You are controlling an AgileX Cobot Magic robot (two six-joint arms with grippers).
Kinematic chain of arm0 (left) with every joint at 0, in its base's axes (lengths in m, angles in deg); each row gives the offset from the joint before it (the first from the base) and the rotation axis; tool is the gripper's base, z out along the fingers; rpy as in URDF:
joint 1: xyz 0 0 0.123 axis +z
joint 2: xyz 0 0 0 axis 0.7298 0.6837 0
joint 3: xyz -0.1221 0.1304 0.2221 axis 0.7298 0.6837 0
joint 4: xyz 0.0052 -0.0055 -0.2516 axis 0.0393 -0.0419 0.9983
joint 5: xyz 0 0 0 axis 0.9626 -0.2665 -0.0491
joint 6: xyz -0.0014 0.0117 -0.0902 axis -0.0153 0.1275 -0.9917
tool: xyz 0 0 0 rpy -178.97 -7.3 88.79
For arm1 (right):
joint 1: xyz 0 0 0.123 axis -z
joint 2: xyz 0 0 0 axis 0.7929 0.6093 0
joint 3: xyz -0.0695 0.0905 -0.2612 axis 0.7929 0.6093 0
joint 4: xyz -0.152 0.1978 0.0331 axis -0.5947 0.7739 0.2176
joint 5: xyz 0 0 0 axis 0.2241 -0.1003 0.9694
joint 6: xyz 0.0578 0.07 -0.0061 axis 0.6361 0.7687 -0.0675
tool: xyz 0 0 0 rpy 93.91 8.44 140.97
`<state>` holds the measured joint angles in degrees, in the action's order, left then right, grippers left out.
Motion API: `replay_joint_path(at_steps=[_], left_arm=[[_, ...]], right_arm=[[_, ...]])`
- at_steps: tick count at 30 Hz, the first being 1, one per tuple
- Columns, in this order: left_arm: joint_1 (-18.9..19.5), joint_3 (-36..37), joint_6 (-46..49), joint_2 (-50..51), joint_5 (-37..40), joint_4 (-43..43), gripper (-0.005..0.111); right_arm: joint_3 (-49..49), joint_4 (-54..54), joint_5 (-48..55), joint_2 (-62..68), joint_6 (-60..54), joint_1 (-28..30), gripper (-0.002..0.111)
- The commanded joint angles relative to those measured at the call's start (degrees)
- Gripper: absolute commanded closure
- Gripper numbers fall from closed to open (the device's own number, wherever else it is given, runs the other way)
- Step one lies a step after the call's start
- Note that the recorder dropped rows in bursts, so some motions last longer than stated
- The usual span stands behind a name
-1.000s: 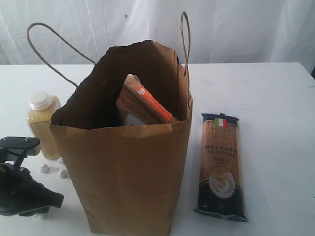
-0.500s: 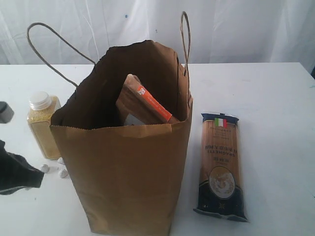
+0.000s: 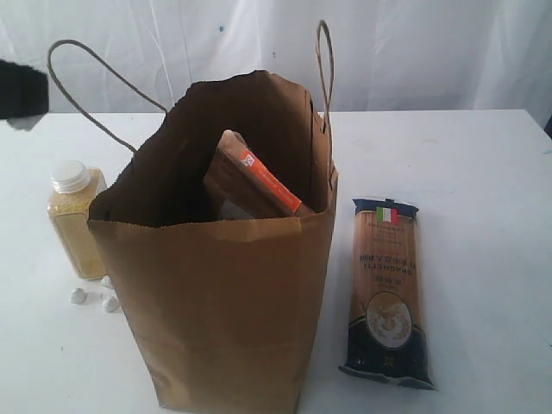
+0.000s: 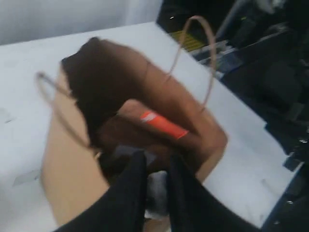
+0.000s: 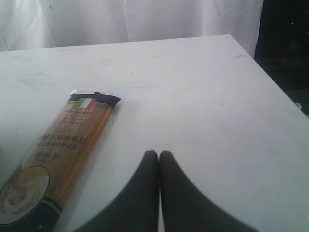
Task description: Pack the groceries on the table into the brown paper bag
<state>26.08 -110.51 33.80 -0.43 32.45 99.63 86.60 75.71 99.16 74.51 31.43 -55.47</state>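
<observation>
The brown paper bag (image 3: 224, 302) stands open on the table (image 3: 474, 172). The brown orange-labelled pouch (image 3: 254, 185) leans inside it. To its left stands the yellow-grain bottle (image 3: 73, 220); to its right lies the spaghetti packet (image 3: 386, 289). A dark blur of my left arm (image 3: 19, 90) shows high at the far left. My left gripper (image 4: 157, 157) is high to the left of the bag, jaws a narrow gap apart. A blurred white-grey thing (image 4: 157, 193) shows between them; held or inside the bag, I cannot tell. My right gripper (image 5: 158, 153) is shut and empty over bare table beside the packet (image 5: 63, 150).
Three small white lumps (image 3: 95, 295) lie on the table between the bottle and the bag. The bag's cord handles (image 3: 323, 60) stick up above its rim. A white curtain hangs behind the table. The table's right edge (image 5: 270, 82) drops off to a dark floor.
My left arm has risen from low at the table's front left to high at the far left. The bag, bottle, packet and right gripper have not moved.
</observation>
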Motion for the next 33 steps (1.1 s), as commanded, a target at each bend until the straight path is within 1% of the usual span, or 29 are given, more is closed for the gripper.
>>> replay_joint_path(at_steps=[1,3,7,8,12,14,16,19,23,27,28,33], left_arm=[[-0.03,-1.76,6.62,4.66,-0.5,8.71,0.107],[-0.03,-3.14,7.39,9.31,-1.01,9.15,0.107],[-0.19,-5.81,16.05,15.59,-0.91,17.41,0.107],[-0.73,-6.52,17.95,16.88,-1.61,17.93,0.107],[-3.64,-9.06,19.51,22.6,-6.62,16.92,0.107],[-5.54,-10.8,20.49,25.65,-7.5,15.32,0.107],[-7.67,-13.06,21.44,29.18,-8.7,12.26,0.107],[-9.51,-15.68,21.28,33.71,-10.89,7.12,0.107],[-9.64,-17.17,19.38,38.35,-10.65,6.0,0.105],[-9.64,-17.17,19.29,38.98,-10.64,5.75,0.091],[-9.64,-17.17,19.29,38.68,-10.64,5.56,0.089],[-9.64,-17.17,18.92,37.02,-11.67,4.22,0.088]], right_arm=[[0.11,-0.19,-0.33,-0.33,-0.54,0.22,0.108],[0.11,-0.19,-0.33,-0.33,-0.54,0.22,0.108],[0.11,-0.19,-0.33,-0.33,-0.54,0.22,0.108],[0.11,-0.19,-0.33,-0.33,-0.54,0.22,0.108],[0.11,-0.19,-0.33,-0.33,-0.54,0.22,0.108],[0.11,-0.19,-0.33,-0.33,-0.54,0.22,0.108],[0.11,-0.19,-0.33,-0.33,-0.54,0.22,0.108],[0.11,-0.19,-0.33,-0.33,-0.54,0.22,0.108],[0.11,-0.19,-0.33,-0.33,-0.54,0.22,0.108],[0.11,-0.19,-0.33,-0.33,-0.54,0.22,0.108],[0.11,-0.19,-0.33,-0.33,-0.54,0.22,0.108],[0.11,-0.19,-0.33,-0.33,-0.54,0.22,0.108]])
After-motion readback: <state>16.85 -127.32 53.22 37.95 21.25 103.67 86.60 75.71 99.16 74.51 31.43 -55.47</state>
